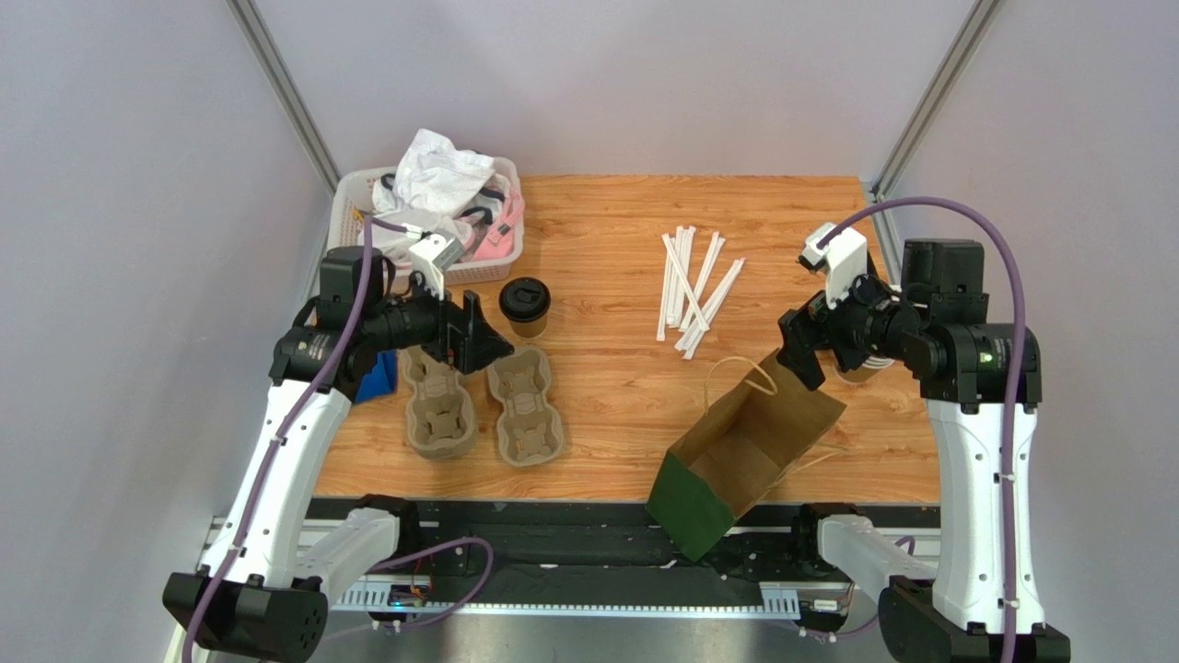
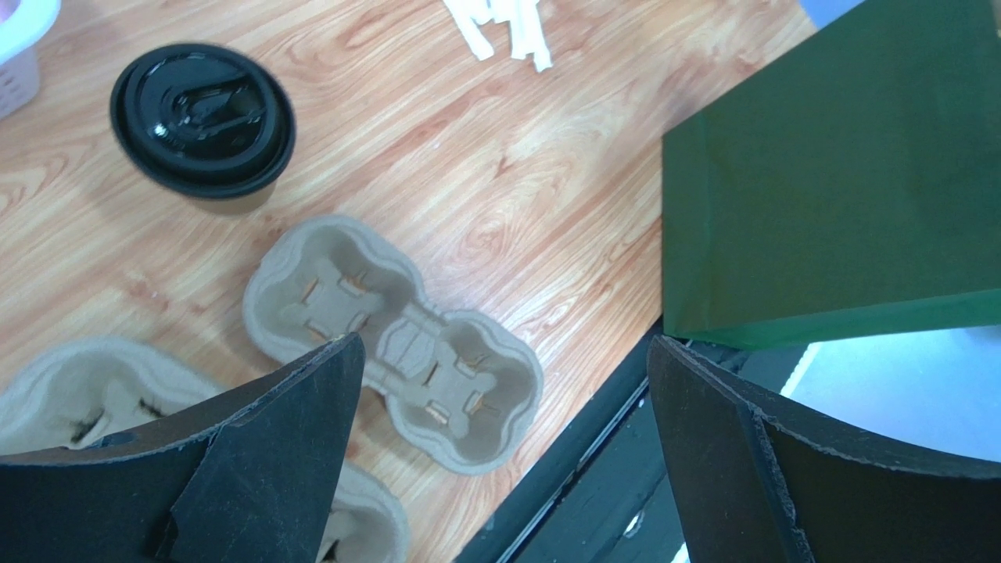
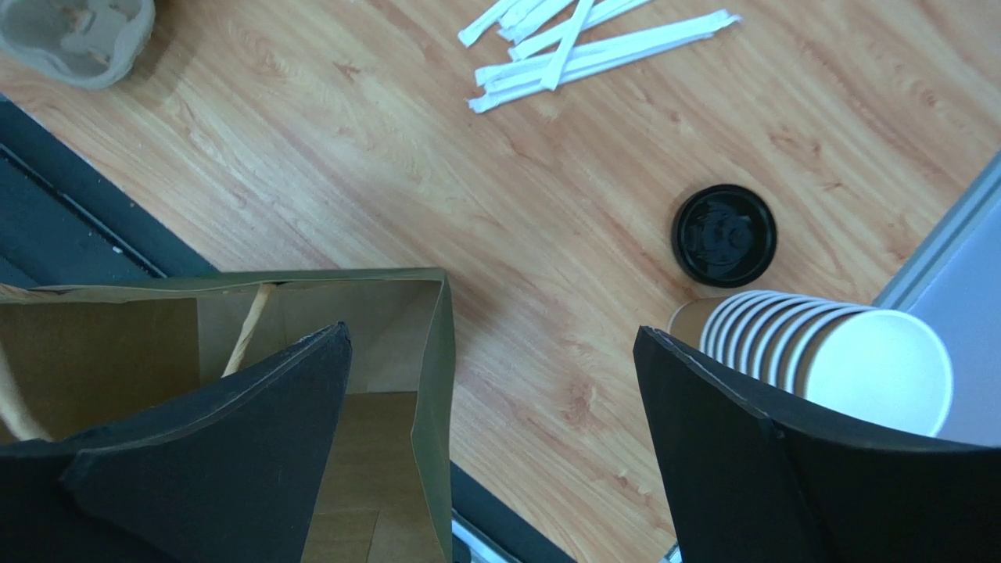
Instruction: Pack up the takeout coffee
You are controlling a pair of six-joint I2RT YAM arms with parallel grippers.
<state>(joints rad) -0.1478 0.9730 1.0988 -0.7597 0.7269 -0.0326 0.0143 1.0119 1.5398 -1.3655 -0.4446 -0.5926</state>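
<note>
Pale grey walls (image 1: 623, 83) are enclosing the light wooden tabletop (image 1: 609, 373). My left claw (image 2: 499, 343) and right claw (image 3: 490, 332) are gaping, empty.

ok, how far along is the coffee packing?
Done: nothing yet. The coffee stands lidded on the table, outside the bag, which stands upright, mouth open. In hand: nothing; left gripper open near the coffee, right gripper open at the bag's mouth. Left: grasp the coffee and bag it.
</note>
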